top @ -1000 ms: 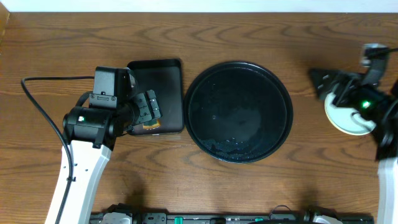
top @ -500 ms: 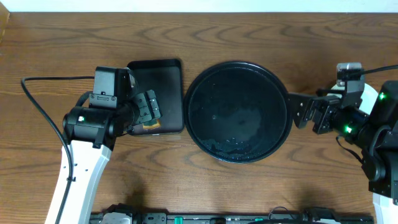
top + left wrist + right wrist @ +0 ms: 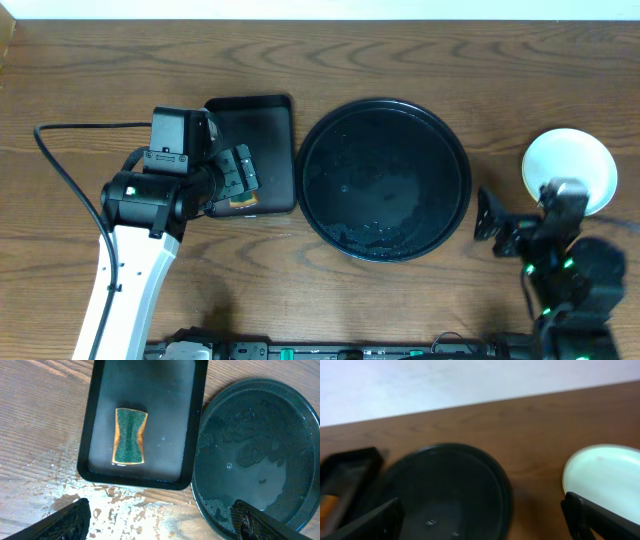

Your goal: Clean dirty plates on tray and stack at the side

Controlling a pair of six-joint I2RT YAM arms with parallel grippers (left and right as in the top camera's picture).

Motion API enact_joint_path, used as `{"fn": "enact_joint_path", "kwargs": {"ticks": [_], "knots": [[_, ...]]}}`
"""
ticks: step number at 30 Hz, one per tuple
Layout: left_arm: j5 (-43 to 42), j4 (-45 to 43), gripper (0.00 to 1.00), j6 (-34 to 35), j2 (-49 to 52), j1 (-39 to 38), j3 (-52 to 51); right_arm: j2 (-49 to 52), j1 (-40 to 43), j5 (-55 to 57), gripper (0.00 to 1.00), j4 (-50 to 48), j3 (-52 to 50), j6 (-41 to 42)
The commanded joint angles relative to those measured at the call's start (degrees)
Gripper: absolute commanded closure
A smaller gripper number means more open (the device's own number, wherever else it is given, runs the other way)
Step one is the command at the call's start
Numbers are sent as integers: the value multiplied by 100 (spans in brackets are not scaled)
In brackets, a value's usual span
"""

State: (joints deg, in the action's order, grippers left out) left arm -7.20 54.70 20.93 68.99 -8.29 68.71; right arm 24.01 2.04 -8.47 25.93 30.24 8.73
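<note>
The round black tray (image 3: 385, 150) sits mid-table, wet and bare of plates; it also shows in the left wrist view (image 3: 260, 425) and the right wrist view (image 3: 445, 480). The plates (image 3: 570, 165) sit as a pale stack on the wood to the tray's right, with a pale mint one on top (image 3: 605, 472). I cannot tell how many lie under it. My right gripper (image 3: 488, 228) is open and empty, raised between the tray and the plates (image 3: 480, 525). My left gripper (image 3: 245, 178) is open and empty at the rectangular tray's near edge (image 3: 160, 525).
A smaller rectangular black tray (image 3: 255, 125) lies left of the round tray and holds a green and yellow sponge (image 3: 129, 436). White glare spreads on the wood below it. A black cable (image 3: 60, 160) loops at the far left.
My right arm has swung off the plates toward the tray, then drawn back toward the table's front, uncovering the plates. The left arm has not moved.
</note>
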Motion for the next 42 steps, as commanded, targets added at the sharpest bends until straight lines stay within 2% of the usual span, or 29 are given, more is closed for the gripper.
{"fn": "enact_joint_path", "kwargs": {"ticks": [1,7,13,20,42], "knots": [[-9,15,10,-35,-4,31,72,-844,-66,468,1,-398,-831,-28],[-9,15,10,-35,-4,31,72,-2404,-63,713,1,-691,-1851,-24],[-9,15,10,-35,-4,31,72,-2385,-103,767,1,-968,-2258,-33],[-9,15,10,-35,-4,31,72,-2374,-227,861,1,-2227,-2999,-20],[-9,15,10,-35,-4,31,72,-2363,-249,861,1,-2179,-2994,-4]]}}
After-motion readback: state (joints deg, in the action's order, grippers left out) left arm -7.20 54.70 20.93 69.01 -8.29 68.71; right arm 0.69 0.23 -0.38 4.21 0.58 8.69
